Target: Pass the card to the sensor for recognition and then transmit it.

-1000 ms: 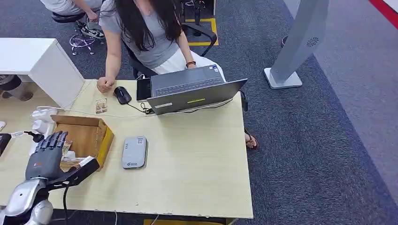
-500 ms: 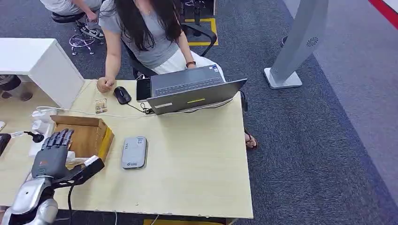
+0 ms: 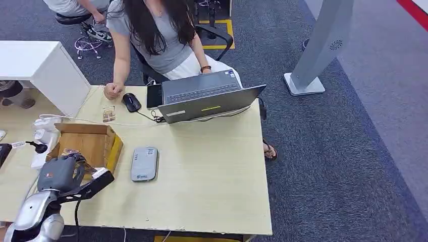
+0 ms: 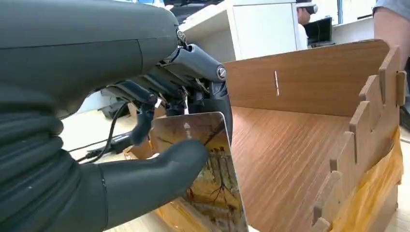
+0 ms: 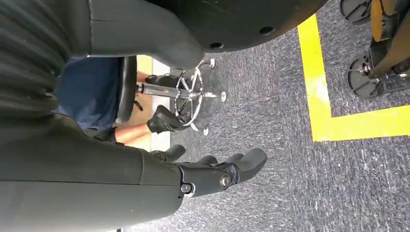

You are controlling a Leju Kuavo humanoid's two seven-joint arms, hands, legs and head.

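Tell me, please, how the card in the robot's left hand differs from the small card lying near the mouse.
The held card stands tilted on edge over the wooden box, pinched between the left hand's thumb and fingers; the loose card lies flat on the table, untouched. The held card is inside the box, the loose one on open table beside the mouse. Both show brownish printed pictures.

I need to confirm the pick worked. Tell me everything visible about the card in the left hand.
The card is a thin, glossy rectangle with rounded corners, printed with a brownish picture that looks like bare branches. The left hand pinches it, the thumb pressed on its printed face and the darker fingers behind. It stands tilted on edge over the wooden box, its lower end out of frame.
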